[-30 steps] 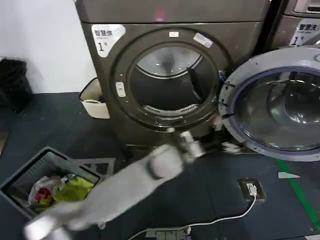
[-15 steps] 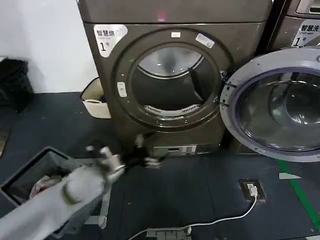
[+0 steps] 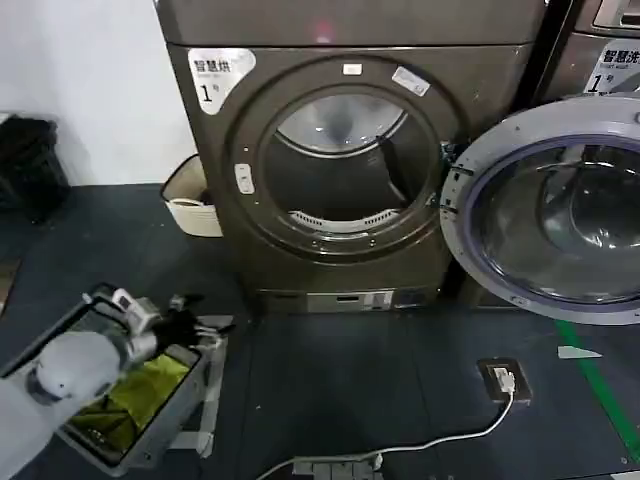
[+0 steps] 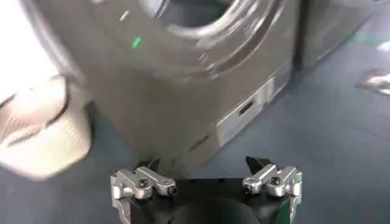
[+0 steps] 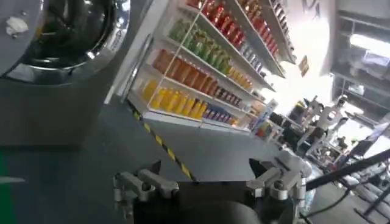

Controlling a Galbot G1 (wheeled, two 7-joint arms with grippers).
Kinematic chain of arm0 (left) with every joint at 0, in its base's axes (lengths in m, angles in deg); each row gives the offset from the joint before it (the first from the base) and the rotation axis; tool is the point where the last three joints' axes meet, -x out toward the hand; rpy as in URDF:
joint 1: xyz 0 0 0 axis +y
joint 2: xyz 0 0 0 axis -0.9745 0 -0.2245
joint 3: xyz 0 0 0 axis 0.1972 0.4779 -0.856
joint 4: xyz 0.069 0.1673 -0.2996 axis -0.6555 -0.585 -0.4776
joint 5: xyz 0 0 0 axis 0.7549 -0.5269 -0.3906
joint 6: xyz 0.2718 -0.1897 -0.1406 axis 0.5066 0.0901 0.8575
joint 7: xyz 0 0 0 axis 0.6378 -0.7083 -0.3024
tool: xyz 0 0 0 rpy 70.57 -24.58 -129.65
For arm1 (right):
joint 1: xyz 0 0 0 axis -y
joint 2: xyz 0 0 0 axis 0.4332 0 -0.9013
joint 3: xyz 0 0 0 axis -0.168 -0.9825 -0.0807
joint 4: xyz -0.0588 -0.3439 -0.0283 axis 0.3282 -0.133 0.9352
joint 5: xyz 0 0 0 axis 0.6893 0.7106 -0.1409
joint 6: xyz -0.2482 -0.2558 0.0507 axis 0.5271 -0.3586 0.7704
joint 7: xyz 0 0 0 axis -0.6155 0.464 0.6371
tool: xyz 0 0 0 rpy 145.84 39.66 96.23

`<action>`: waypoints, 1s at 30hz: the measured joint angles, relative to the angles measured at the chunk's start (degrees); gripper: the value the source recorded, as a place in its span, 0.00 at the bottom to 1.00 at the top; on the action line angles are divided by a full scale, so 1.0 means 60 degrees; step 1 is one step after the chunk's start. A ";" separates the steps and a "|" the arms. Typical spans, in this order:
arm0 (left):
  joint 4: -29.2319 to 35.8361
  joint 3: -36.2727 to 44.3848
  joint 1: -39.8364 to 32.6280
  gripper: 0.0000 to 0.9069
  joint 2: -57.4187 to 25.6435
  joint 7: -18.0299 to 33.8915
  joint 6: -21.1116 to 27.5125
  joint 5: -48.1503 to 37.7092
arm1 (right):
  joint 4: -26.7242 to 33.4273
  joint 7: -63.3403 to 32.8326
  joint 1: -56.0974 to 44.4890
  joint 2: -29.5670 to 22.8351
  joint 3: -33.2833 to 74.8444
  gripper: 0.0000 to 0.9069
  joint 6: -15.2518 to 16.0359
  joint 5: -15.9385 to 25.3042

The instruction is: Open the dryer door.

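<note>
The dryer door (image 3: pixel 470 170) stands swung wide open to the right of the dryer, its pale grey rim and bowl-shaped glass facing me. The drum opening (image 3: pixel 335 165) is uncovered. My left gripper (image 3: pixel 192 325) hangs low at the left, over the grey laundry basket (image 3: pixel 200 385), well away from the door. In the left wrist view the left gripper (image 4: pixel 201 163) is open and holds nothing, facing the dryer's lower front (image 4: pixel 183 85). The right gripper (image 5: pixel 205 164) is open and empty, above dark floor.
A white basket (image 3: pixel 190 200) sits left of the dryer. A socket with a white cable plugged in is set in the floor at the right, near green tape (image 3: pixel 600 385). A second machine (image 3: pixel 600 40) stands behind the door. Store shelves (image 5: pixel 201 79) line an aisle.
My left arm has swung from in front of the dryer's base down and to the left, ending over the laundry basket. The door has stayed open.
</note>
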 joint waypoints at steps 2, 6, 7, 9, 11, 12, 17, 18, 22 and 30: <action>-0.0029 -0.0195 0.0110 1.00 -0.0112 0.0381 0.0448 -0.0520 | 0.0069 0.0000 0.0003 -0.0020 -0.0004 1.00 -0.0006 0.0003; -0.0169 -0.0622 0.0270 1.00 -0.0211 0.1308 0.1416 -0.1884 | 0.0197 0.0015 0.0007 -0.0065 -0.0002 1.00 -0.0030 0.0003; -0.0214 -0.0724 0.0307 1.00 -0.0218 0.1613 0.1675 -0.2281 | 0.0216 0.0026 0.0010 -0.0082 -0.0003 1.00 -0.0043 0.0003; -0.0342 -0.0944 0.0398 1.00 -0.0252 0.2271 0.1799 -0.3048 | 0.0244 0.0035 0.0016 -0.0115 -0.0007 1.00 -0.0064 0.0005; -0.0466 -0.1173 0.0528 1.00 -0.0295 0.2968 0.1795 -0.3803 | 0.0248 0.0036 0.0018 -0.0133 -0.0018 1.00 -0.0072 0.0004; -0.0554 -0.1290 0.0604 1.00 -0.0332 0.3278 0.1798 -0.4111 | 0.0254 0.0035 0.0018 -0.0136 -0.0019 1.00 -0.0072 0.0004; -0.0857 -0.1814 0.1008 1.00 -0.0535 0.4200 0.1796 -0.5438 | 0.0294 -0.0010 -0.0001 -0.0139 -0.0021 1.00 -0.0073 -0.0023; -0.0866 -0.1888 0.1115 1.00 -0.0595 0.4434 0.1793 -0.5752 | 0.0307 -0.0033 -0.0002 -0.0148 -0.0020 1.00 -0.0074 -0.0030; -0.0841 -0.2054 0.1620 1.00 -0.0812 0.5332 0.1792 -0.6820 | 0.0340 -0.0120 -0.0001 -0.0186 -0.0022 1.00 -0.0073 -0.0051; -0.0976 -0.1793 0.2125 1.00 -0.1263 0.6559 0.1788 -0.8607 | 0.0484 -0.0189 0.0003 -0.0163 -0.0002 1.00 -0.0087 -0.0089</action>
